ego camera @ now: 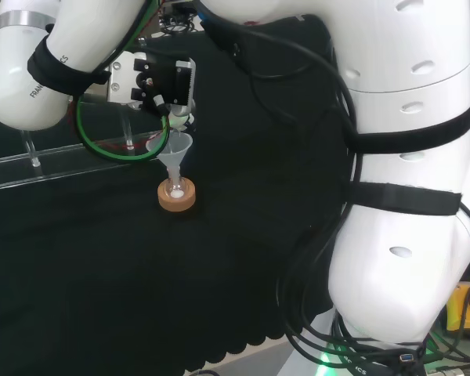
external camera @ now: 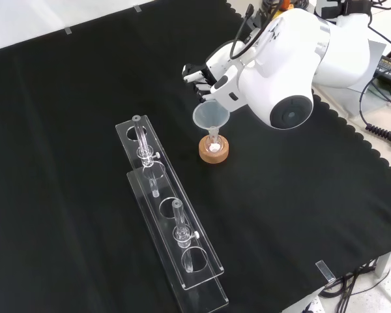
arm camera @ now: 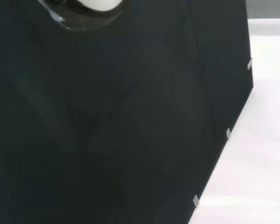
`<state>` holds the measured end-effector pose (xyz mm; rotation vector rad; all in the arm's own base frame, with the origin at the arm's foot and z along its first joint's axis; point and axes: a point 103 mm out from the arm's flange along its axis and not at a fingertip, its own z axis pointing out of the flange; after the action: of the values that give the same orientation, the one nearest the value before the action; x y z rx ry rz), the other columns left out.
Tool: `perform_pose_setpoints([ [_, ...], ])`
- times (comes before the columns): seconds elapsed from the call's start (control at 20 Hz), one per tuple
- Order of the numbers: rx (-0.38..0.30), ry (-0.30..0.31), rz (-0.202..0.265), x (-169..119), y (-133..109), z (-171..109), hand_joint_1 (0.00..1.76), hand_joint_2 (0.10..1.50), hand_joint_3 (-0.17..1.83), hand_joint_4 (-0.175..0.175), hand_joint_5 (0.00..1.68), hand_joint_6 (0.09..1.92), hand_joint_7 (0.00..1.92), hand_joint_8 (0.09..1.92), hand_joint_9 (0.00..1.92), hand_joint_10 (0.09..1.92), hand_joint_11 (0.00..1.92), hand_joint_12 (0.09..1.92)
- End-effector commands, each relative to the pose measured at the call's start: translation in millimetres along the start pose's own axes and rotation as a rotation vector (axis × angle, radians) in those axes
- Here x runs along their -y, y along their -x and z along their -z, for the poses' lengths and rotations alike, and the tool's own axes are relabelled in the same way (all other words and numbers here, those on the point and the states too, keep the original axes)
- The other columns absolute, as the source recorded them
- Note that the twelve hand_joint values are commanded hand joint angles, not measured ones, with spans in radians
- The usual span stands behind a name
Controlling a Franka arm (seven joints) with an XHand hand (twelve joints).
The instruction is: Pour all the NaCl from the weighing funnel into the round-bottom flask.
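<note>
Standing on one cork ring (external camera: pixel 214 150), one flask (external camera: pixel 214 145) carries one funnel (external camera: pixel 211 117).

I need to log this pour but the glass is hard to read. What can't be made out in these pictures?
- Weighing funnel in the hand: head view, fingers and glare hide it.
- Hand's grip: front view, the white arm link covers most of it.
- Round-bottom flask on the cork ring: clear glass under the funnel, outline lost.
- Salt amount: too small.

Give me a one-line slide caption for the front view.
Hand above a funnel in the flask on its cork ring, beside an acrylic rack.
</note>
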<state>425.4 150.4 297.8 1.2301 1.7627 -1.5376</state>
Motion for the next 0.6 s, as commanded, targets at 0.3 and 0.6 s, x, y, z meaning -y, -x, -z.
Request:
perform_pose_setpoints([
  [0.3,0.035,-0.002,-0.022,0.6,4.4,1.0,1.03,1.09,0.0,0.175,1.0,0.97,0.96,0.57,1.1,0.36,0.66,1.19],
  [0.6,0.038,0.007,-0.023,0.7,2.8,1.9,1.03,1.09,0.0,0.175,1.0,0.97,0.97,0.57,1.1,0.36,0.66,1.19],
])
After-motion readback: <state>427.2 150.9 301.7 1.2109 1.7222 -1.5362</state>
